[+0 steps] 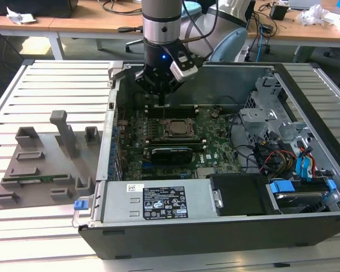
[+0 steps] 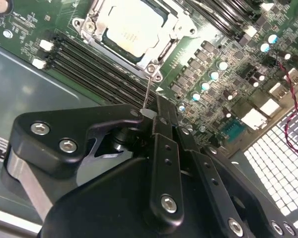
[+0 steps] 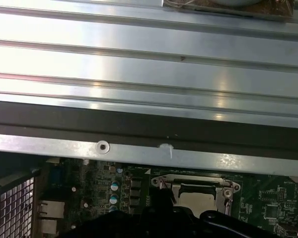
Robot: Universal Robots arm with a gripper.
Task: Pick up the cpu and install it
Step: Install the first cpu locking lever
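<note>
We see the gripper [image 2: 151,115] with fingers pressed together, pinching the thin wire lever of the cpu socket — hovering over the motherboard [image 1: 215,133]. The cpu [image 2: 134,32] sits just ahead of its fingertips, already seated in the socket frame [image 1: 177,128] — silver top showing.

Closed gripper [image 2: 151,116] pinching thin wire lever [image 2: 147,91], just beside cpu [image 2: 131,30] seated in socket on motherboard [image 2: 223,74].

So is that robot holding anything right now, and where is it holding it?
A thin wire lever: the gripper is shut on it, just beside the cpu. The cpu already sits in its socket.
</note>
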